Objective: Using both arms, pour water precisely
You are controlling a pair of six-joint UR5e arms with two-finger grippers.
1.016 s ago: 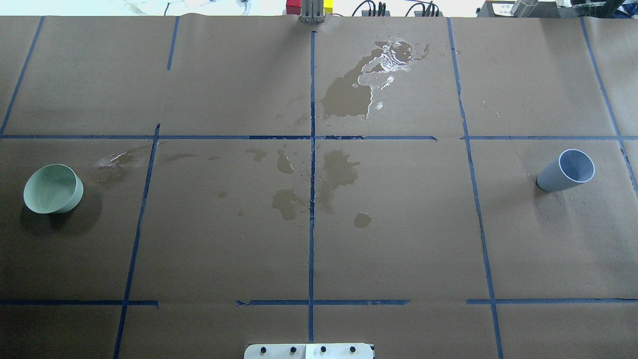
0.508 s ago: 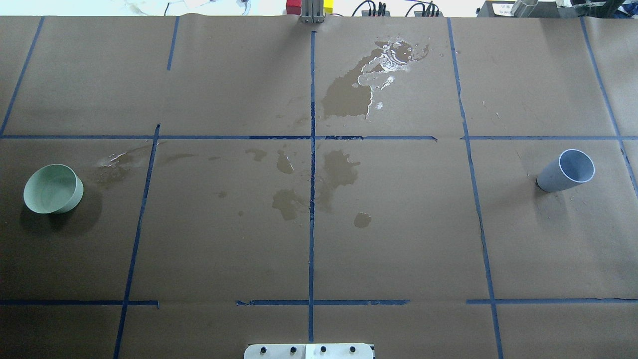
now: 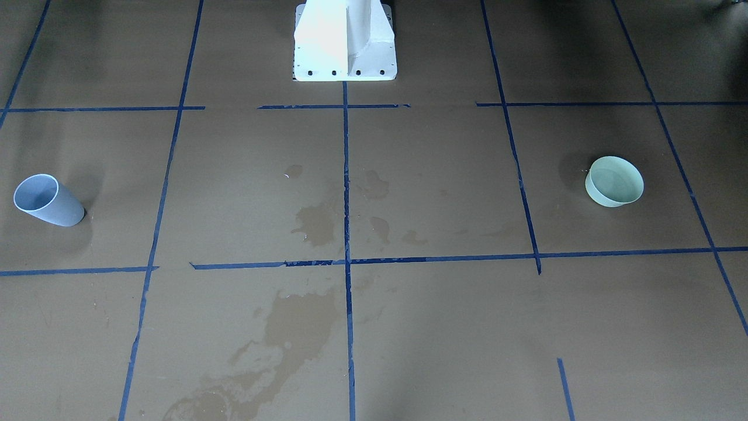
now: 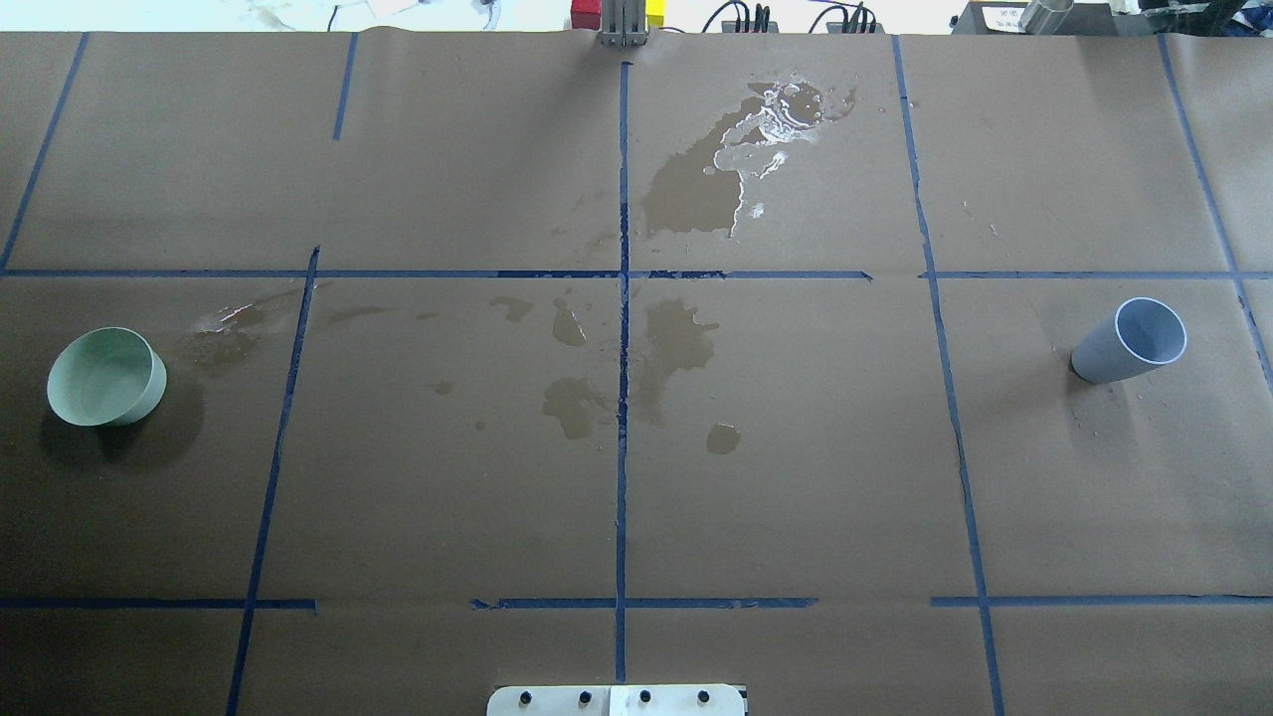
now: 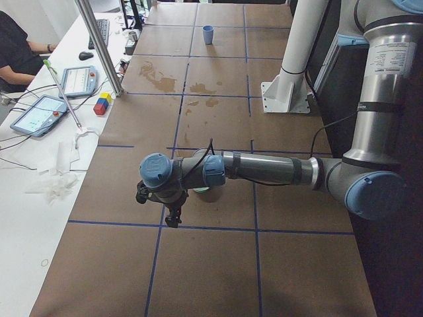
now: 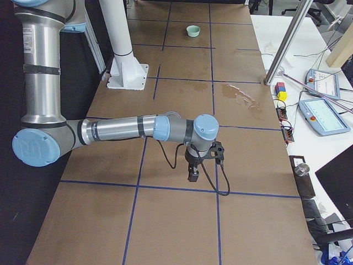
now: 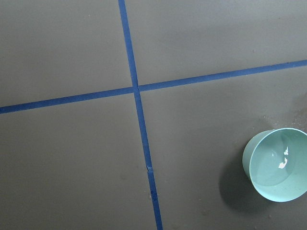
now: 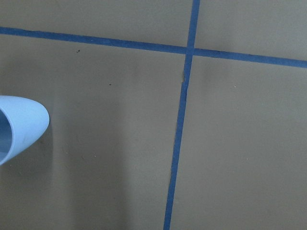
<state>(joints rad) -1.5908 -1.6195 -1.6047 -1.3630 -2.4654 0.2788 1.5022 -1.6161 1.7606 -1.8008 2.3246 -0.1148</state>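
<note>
Left wrist-mounted view shows the water only as a few white glints on the smooth floor of a round mint-green bowl, which the frame's right edge just clips. The bowl stands at the robot's far left on the surface, matte brown paper gridded with blue tape. Well apart, at the far right, stands a pale blue tapered cup. Its contents cannot be made out, and the right wrist-mounted view catches only part of it. Between the two lie darker, irregular wet stains, some with a shiny skin.

In the exterior left view the left arm, a silver-grey tube with blue caps, reaches level over the bowl and hides most of it. Its black left hand points down, too small to tell whether clenched or released. The right arm and right hand read likewise in the exterior right view, and that hand's grip cannot be told either. A white pedestal stands at the robot's edge of the surface.
</note>
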